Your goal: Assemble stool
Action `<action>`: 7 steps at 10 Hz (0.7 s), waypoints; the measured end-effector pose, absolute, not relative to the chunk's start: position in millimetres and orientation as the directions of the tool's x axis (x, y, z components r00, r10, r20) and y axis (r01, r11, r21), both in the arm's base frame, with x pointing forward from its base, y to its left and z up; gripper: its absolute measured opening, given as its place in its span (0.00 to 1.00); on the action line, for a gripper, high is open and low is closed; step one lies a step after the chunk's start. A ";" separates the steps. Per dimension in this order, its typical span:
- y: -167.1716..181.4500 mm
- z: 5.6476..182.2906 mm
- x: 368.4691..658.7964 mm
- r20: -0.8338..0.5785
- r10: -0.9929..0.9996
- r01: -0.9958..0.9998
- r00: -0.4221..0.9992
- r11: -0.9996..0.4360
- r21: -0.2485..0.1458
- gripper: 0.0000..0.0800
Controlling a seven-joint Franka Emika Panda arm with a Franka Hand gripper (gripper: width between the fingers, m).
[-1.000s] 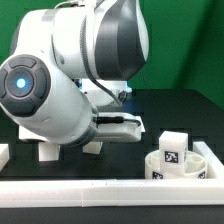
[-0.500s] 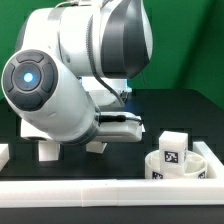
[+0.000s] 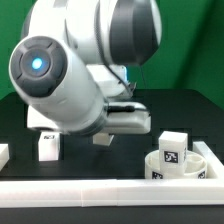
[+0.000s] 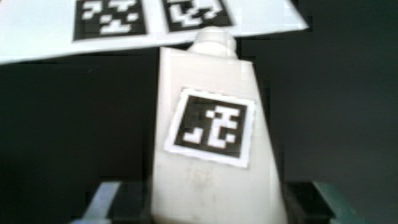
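In the wrist view a white stool leg with a square black-and-white tag on its face runs lengthwise between my fingers. My gripper is shut on its near end, and the leg's peg end points toward the marker board. In the exterior view the gripper shows right of the arm's bulk, with the held leg's end just below it. The round seat lies at that view's lower right with a tagged piece standing inside its rim. Another leg stands at the exterior view's left.
A long white border rail runs along the front of the black table. A small white piece sits at the exterior view's left edge. The arm's large joint housing fills the middle of that view.
The jaws have closed on the leg. The arm has since risen and swung toward the exterior view's right, uncovering the leg at that view's left.
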State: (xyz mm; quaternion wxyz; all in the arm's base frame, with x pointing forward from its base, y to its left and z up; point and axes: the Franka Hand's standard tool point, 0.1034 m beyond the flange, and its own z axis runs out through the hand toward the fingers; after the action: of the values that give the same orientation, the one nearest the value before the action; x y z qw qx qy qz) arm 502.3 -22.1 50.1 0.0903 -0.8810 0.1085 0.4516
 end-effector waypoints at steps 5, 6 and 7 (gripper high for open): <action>6.0 74.2 519.0 -0.772 -0.106 -0.263 0.627 -0.961 -0.081 0.41; 6.7 74.2 519.2 -0.771 -0.105 -0.262 0.628 -0.962 -0.082 0.41; 6.7 72.7 522.3 -0.760 -0.109 -0.261 0.641 -0.962 -0.083 0.41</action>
State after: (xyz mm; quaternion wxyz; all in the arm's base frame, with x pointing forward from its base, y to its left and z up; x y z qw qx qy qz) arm 522.3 6.7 72.7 0.0926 -0.9009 0.1026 0.4114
